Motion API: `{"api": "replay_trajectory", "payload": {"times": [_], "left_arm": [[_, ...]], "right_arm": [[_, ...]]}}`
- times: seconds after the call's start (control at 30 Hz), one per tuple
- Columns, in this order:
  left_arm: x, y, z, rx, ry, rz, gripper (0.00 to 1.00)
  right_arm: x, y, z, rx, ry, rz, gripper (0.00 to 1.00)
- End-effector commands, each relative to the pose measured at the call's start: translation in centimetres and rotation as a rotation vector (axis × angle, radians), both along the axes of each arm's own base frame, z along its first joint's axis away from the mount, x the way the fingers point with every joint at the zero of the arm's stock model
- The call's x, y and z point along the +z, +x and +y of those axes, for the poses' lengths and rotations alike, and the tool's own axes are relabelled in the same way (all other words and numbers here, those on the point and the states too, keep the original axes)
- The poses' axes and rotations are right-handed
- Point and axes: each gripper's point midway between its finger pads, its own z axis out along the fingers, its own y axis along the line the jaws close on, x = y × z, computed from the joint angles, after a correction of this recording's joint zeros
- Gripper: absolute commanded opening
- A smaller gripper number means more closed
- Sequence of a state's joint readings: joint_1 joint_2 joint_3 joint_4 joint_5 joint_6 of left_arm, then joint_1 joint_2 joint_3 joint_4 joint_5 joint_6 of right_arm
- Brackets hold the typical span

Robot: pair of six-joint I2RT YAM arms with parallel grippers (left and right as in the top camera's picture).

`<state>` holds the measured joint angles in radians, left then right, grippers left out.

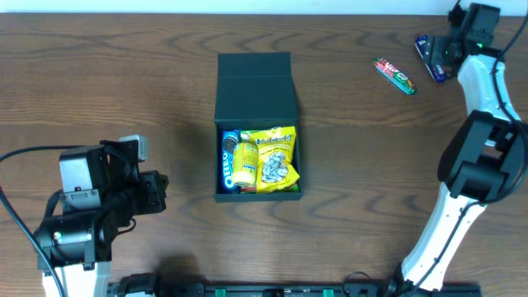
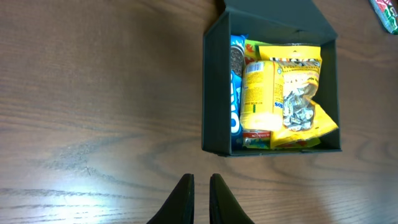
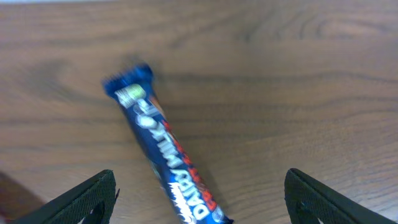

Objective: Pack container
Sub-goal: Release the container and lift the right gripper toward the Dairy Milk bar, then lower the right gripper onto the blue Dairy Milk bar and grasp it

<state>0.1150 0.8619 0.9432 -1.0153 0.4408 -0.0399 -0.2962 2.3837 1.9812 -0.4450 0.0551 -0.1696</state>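
the container (image 1: 254, 89) sits at the middle of the desk (image 1: 124, 74), its flap lid thrown back toward 12 o'clock and its open tray toward 6 o'clock. the left jaws wait on the overhead view at about 8 o'clock from it, well apart, nothing lying between; their two dark fingers (image 2: 185, 198) are drawn narrow, almost touching, with nothing in them, and in the left wrist view the container (image 2: 216, 87) lies up at 1 o'clock of them. the right jaws are far out at 2 o'clock from the container, spread wide and gripping nothing, their fingers (image 3: 93, 196) standing either side of a blue chocolate bar (image 3: 161, 155) (image 1: 431, 56) that lies flat and slanted on the wood, not touched by either finger. a red and green packet (image 1: 394, 76) (image 2: 387, 14) lies near the bar, on the side toward the container. inside the tray, a blue oreo pack (image 1: 228, 161) (image 2: 236, 93) stands along the 9 o'clock wall, a yellow packet (image 1: 245, 162) (image 2: 258, 93) beside it, then a yellow seed bag (image 1: 279, 161) (image 2: 301, 93). the desk is dark wood grain; a pale strip runs along its 12 o'clock edge.
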Motion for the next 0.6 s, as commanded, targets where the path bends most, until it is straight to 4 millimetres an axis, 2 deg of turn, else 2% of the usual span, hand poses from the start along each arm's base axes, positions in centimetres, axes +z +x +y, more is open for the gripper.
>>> {"api": "replay_trajectory", "payload": {"times": [0.0, 0.17, 0.27, 0.37, 0.4, 0.43, 0.57], "left_arm": [[0.5, 0.2, 0.1, -0.009, 0.014, -0.018, 0.11], [0.5, 0.2, 0.0, -0.008, 0.01, -0.017, 0.11], [0.5, 0.2, 0.0, -0.008, 0.01, -0.018, 0.18], [0.6, 0.4, 0.1, -0.008, 0.01, -0.024, 0.34], [0.6, 0.4, 0.1, -0.008, 0.01, -0.026, 0.45], [0.6, 0.4, 0.1, -0.008, 0.011, -0.028, 0.5], [0.6, 0.5, 0.1, -0.008, 0.011, -0.031, 0.61]], "right_arm": [[-0.8, 0.5, 0.3, 0.068, -0.034, 0.017, 0.86], [-2.6, 0.8, 1.2, 0.123, -0.001, 0.026, 0.85], [-3.0, 0.8, 1.2, 0.125, 0.002, 0.028, 0.85], [-3.7, 0.9, 1.8, 0.145, 0.029, 0.031, 0.84], [-4.0, 0.9, 1.9, 0.149, 0.034, 0.033, 0.84], [-4.2, 0.8, 1.9, 0.149, 0.035, 0.038, 0.84], [-4.6, 0.8, 2.0, 0.151, 0.04, 0.043, 0.83]]}}
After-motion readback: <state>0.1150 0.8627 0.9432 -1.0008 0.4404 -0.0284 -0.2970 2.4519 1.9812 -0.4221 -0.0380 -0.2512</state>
